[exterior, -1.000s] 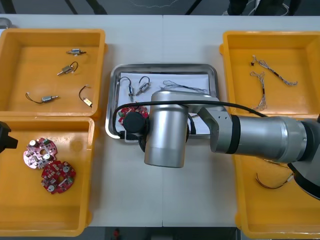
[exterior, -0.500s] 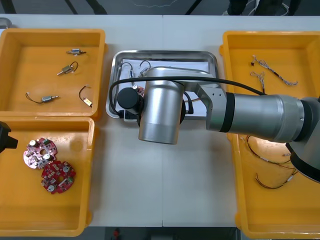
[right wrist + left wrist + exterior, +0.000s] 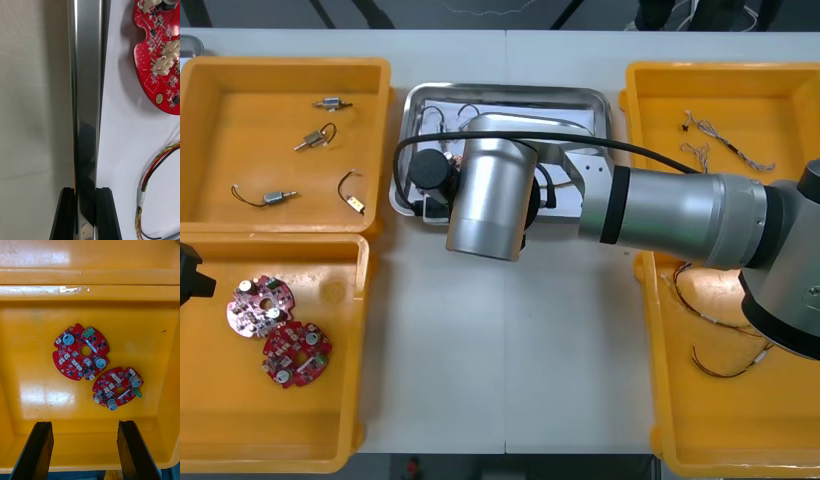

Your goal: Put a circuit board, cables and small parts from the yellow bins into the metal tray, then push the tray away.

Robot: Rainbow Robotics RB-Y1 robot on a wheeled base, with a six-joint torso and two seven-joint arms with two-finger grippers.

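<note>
Push step, we reckon: right jaws clench the shiny metal tray [image 3: 505,92] by its near rim.
Tray between the rectangular yellow bins [image 3: 280,62], round red circuit board [image 3: 159,56] aboard; next, we shove straight away. Left jaws gape over one.

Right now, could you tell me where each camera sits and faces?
Front view: above the arms, steeply down at the table; right arm reaches over the metal tray.
Right wrist view: along the tray's rim, right gripper shut on it.
Left wrist view: down into a yellow bin, left gripper open above two red circuit boards.
Front and left wrist share those boards.
</note>
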